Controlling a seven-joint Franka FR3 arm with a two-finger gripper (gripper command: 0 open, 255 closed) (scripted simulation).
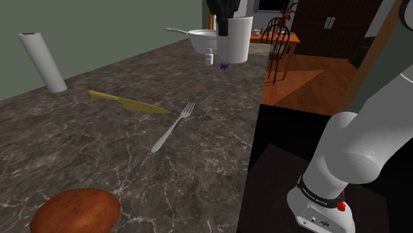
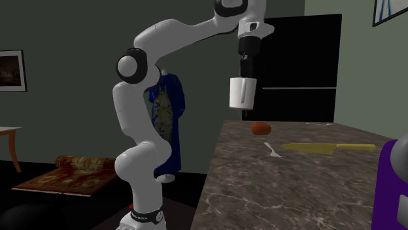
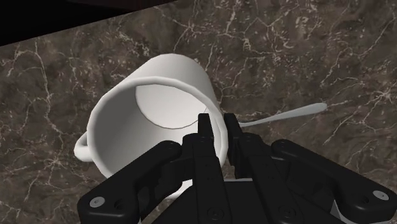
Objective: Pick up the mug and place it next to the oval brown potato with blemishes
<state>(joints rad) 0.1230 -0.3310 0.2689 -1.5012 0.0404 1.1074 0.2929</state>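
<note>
Mug (image 2: 242, 93), white and upright, hangs in the air over the dark marbled surface (image 2: 294, 189). I see my pincer (image 3: 217, 125) clamped on its rim wall, one finger inside, one outside. Below it lies a fork (image 3: 286, 116), and the brown potato (image 2: 260, 128) sits farther along the surface.

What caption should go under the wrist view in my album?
Black hand gripping a white mug by its rim above the dark marbled counter, silver utensil below.
</note>
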